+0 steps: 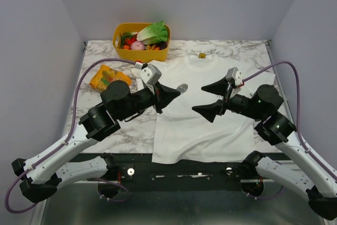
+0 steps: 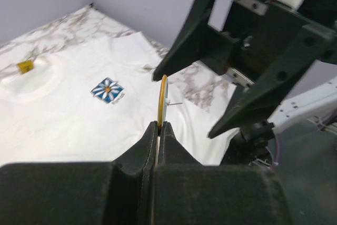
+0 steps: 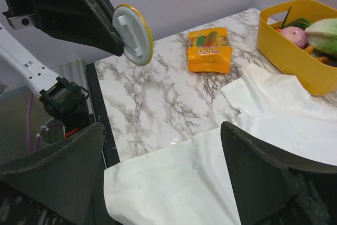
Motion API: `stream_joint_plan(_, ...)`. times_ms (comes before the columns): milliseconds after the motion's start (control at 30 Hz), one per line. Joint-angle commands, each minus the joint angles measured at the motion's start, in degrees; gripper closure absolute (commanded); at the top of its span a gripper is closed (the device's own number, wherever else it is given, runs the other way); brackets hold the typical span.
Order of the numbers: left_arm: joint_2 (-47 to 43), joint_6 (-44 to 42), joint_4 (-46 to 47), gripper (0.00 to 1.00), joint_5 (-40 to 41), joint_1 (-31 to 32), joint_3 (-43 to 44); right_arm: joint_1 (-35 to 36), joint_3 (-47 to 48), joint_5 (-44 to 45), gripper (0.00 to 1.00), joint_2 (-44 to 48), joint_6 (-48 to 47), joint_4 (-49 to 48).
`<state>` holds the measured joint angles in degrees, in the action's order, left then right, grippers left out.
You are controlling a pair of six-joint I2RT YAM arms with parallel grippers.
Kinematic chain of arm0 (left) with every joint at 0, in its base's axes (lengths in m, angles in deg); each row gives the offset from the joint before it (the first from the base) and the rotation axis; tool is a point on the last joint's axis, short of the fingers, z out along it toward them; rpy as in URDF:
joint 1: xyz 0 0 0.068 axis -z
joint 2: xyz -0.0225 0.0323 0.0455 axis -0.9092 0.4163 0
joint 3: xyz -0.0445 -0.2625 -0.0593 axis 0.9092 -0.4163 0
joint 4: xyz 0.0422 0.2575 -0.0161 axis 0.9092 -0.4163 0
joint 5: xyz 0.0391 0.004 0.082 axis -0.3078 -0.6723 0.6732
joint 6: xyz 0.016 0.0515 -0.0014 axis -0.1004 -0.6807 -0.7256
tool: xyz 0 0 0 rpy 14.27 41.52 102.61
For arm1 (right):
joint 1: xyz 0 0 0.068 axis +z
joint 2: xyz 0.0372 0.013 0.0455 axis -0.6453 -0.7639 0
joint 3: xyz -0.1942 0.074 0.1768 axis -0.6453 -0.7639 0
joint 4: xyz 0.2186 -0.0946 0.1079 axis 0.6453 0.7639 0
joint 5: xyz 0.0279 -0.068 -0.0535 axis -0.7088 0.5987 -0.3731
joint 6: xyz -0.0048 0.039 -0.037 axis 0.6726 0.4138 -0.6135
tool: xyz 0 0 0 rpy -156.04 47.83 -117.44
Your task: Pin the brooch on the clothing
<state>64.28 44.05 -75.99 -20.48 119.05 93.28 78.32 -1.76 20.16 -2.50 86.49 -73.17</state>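
**Brooch pinched edge-on above the T-shirt, between two facing grippers.**
Behind and outside the left gripper (image 1: 174, 94), an orange snack packet (image 1: 105, 77) and a yellow basket (image 1: 142, 54) of vegetables sit on the marble table (image 1: 131, 130). The left jaws are pressed fully together on the lower edge of the brooch (image 2: 164, 101). The brooch stands upright beyond their tips, its pin pointing sideways toward the right gripper (image 1: 199, 99). Below the jaws the white T-shirt (image 1: 200, 130) lies spread flat, with its blue print (image 2: 107, 89) ahead and to the left of the tips. The right gripper faces the brooch at close range, its jaws spread wide and holding nothing.
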Motion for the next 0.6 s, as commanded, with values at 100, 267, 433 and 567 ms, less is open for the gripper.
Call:
stream_joint_plan(100,11.87,1.7,-10.19,1.0,22.57,1.81,9.45,-0.16,-1.56,16.82,0.0,-1.25,2.71,2.91)
stream_joint_plan(267,23.31,3.81,-21.43,1.0,36.46,2.95,19.82,-0.42,-1.74,24.66,0.0,-4.33,5.87,5.91)
stream_joint_plan(433,35.97,5.39,-28.73,1.0,43.24,2.34,28.6,-4.45,-3.13,28.1,0.0,-7.76,9.56,9.34)
stream_joint_plan(567,43.53,4.08,-30.41,1.0,41.41,0.76,33.8,-17.87,-6.65,15.56,0.0,-10.82,13.0,8.99)
